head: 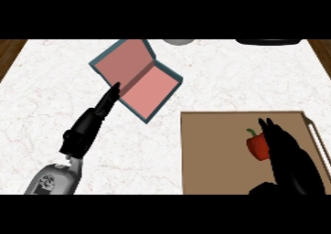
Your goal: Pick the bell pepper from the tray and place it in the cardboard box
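A red bell pepper (255, 146) with a green stem lies on the brown tray (216, 155) at the lower right. My right hand (290, 160) stands edge-on just to the pepper's right, fingers straight and pointing away from me, hiding the pepper's right side; it is open. The box (138, 80), pink inside with teal walls, sits at the upper middle, left of and beyond the tray. My left hand (93, 121) stretches up toward it with straight fingers, its fingertips (115, 87) at the box's near-left wall. That hand is open and holds nothing.
A grey round object (178, 42) and a black object (269, 42) show at the counter's far edge. The tray has a pale handle (319, 141) on its right side. Dark wood borders the white marble counter (46, 91) on both sides.
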Controlling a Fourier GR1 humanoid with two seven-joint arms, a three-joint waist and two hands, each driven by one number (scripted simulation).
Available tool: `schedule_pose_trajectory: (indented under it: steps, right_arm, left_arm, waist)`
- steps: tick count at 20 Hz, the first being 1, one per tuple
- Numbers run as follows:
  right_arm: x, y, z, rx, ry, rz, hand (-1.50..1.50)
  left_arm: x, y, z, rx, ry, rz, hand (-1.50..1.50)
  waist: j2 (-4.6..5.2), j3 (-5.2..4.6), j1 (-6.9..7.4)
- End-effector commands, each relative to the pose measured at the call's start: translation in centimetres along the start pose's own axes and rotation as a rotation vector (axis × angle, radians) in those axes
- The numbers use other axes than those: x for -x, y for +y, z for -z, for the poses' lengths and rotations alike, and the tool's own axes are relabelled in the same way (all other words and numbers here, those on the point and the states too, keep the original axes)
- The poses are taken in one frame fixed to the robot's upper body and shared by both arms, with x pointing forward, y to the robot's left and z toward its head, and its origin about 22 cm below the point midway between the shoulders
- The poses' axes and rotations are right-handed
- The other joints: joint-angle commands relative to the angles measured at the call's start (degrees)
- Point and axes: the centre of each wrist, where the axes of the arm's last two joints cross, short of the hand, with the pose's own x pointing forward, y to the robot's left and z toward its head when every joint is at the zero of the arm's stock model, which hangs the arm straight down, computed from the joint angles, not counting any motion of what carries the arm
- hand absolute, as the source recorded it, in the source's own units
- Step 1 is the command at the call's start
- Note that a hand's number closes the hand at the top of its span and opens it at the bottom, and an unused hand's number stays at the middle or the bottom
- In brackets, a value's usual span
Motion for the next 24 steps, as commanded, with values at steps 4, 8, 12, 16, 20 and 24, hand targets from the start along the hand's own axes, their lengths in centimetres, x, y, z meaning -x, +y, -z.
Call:
schedule_pose_trajectory:
  steps: [4, 8, 12, 16, 20, 24]
  right_arm:
    - [0.3, 0.9, 1.8, 0.043, -0.026, 0.000, -1.50]
    - [0.2, 2.5, 1.7, 0.033, -0.022, -0.010, -1.50]
    - [-0.6, 2.4, 3.2, -0.002, -0.004, -0.046, -1.50]
    - [0.7, 2.9, 3.9, -0.046, 0.009, -0.039, -1.50]
    - [1.2, 3.3, 2.7, -0.056, 0.033, -0.045, -1.50]
    - [1.8, 3.8, 5.1, -0.084, 0.032, -0.054, -1.50]
  left_arm:
    - [1.0, 0.7, 0.8, 0.015, -0.001, 0.004, 0.00]
    - [0.9, 1.1, 1.9, 0.012, 0.009, -0.004, 0.00]
    - [0.4, -0.4, -0.6, -0.003, -0.005, -0.006, 0.00]
    - [0.3, 0.7, 2.1, 0.009, 0.005, 0.001, 0.00]
    - [0.2, 1.7, -0.6, 0.001, 0.020, 0.002, 0.00]
    - [0.3, 2.0, 1.5, -0.002, -0.007, 0.007, 0.00]
  waist:
    - [0.00, 0.00, -0.14]
    - [0.00, 0.00, -0.19]
    - [-0.03, 0.00, 0.13]
    - [0.03, 0.00, -0.12]
    - [-0.05, 0.00, -0.06]
    - [0.03, 0.00, -0.11]
